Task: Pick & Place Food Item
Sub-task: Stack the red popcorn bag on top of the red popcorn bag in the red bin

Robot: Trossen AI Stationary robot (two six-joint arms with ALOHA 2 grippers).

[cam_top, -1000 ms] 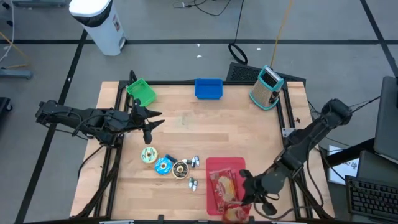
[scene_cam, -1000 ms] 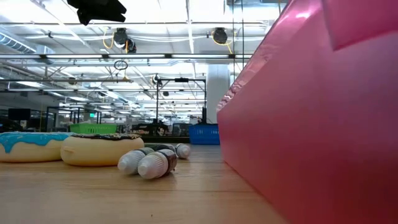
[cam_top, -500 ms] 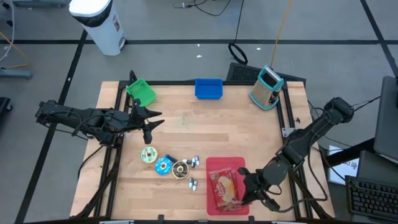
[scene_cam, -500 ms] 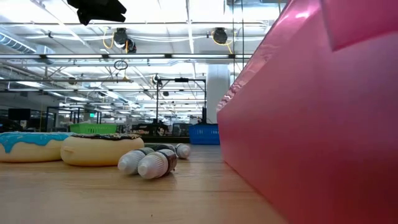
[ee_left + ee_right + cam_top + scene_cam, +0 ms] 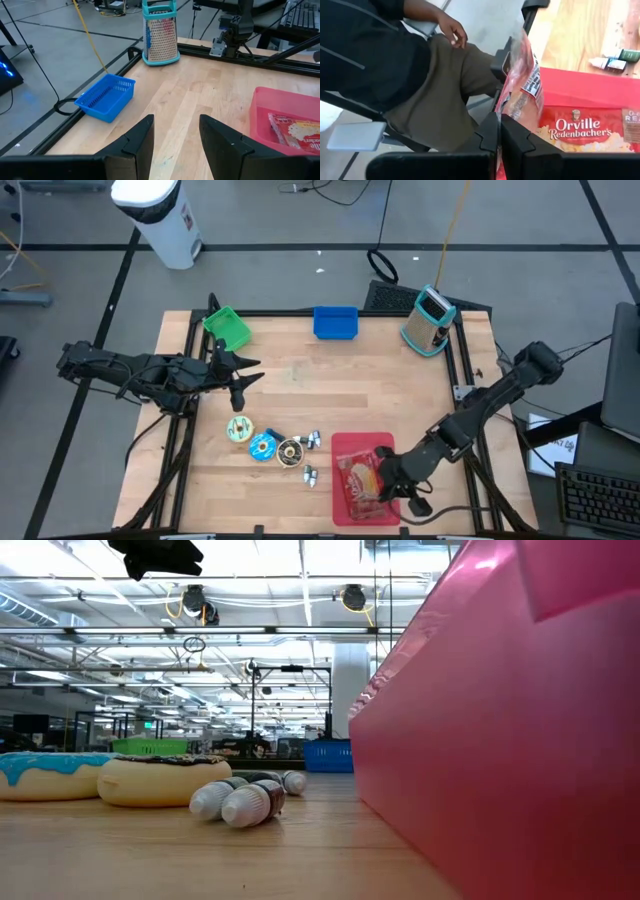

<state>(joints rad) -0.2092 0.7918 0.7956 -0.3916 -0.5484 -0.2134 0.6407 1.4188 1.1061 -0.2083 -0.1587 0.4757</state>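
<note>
My right gripper is at the near right part of the table, over the right edge of the red tray, with its fingers pressed together on the edge of a clear food packet. In the right wrist view the packet stands up from between my fingers, long axis running straight out along the line I point, its printed label facing sideways. So the thing I am carrying lies directly ahead of my fingertips, not beside them, and I judge that any lift or swing will carry it edge-first. Below it in the tray lies a popcorn packet, flat, with its long side across my pointing line; I cannot tell whether the packet I hold is clear of it or brushing it. My left gripper waits over the left side of the table, its fingers parted with nothing between them, well apart from the tray. The right arm is plainly the nearer one and the one at work. Possible places to set the packet down, the blue basket and the green basket, sit along the far edge, across the table from me. A seated person shows beyond the table's near edge.
</note>
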